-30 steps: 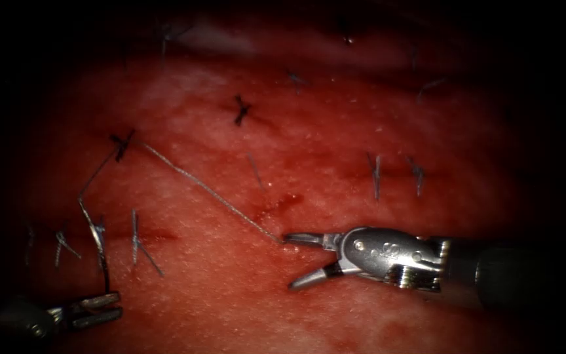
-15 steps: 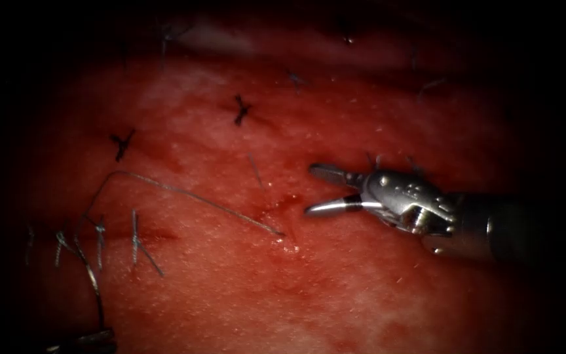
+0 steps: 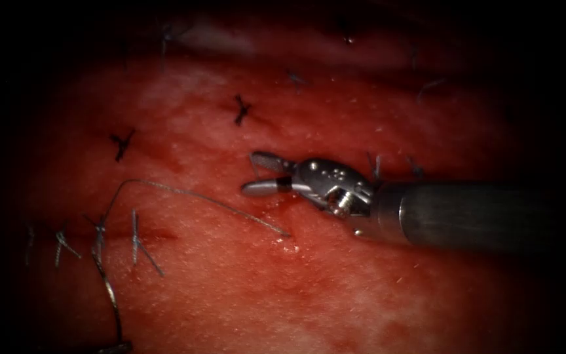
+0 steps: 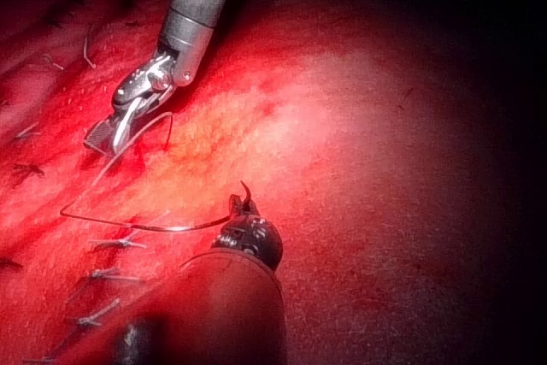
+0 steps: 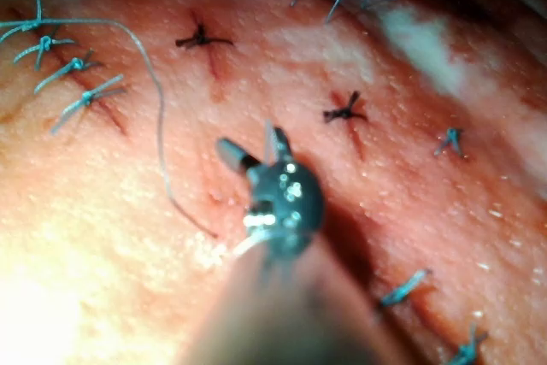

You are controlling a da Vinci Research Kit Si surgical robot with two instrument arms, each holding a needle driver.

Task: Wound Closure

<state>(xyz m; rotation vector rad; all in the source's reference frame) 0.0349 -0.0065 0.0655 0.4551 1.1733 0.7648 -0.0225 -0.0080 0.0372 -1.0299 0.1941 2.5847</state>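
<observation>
The tissue [image 3: 335, 288] lies beneath me, its cut [image 3: 276, 203] just under my right tool [image 3: 257, 174], jaws spread and empty. My left tool [image 4: 244, 211] pinches the needle [image 4: 246, 194] clear of the tissue; thread [image 3: 191, 195] trails left of the cut.

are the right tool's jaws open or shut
Open: the right tool shows a clear gap between its two jaws, holding nothing, above the thread.

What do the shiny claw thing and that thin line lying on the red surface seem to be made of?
The right tool looks like polished metal: bright silver glints on its open jaws and wrist, with a duller grey shaft behind. The thread seems a fine braided or twisted fibre, pale, bending in a soft curve over the tissue; its exact material is unclear.
</observation>
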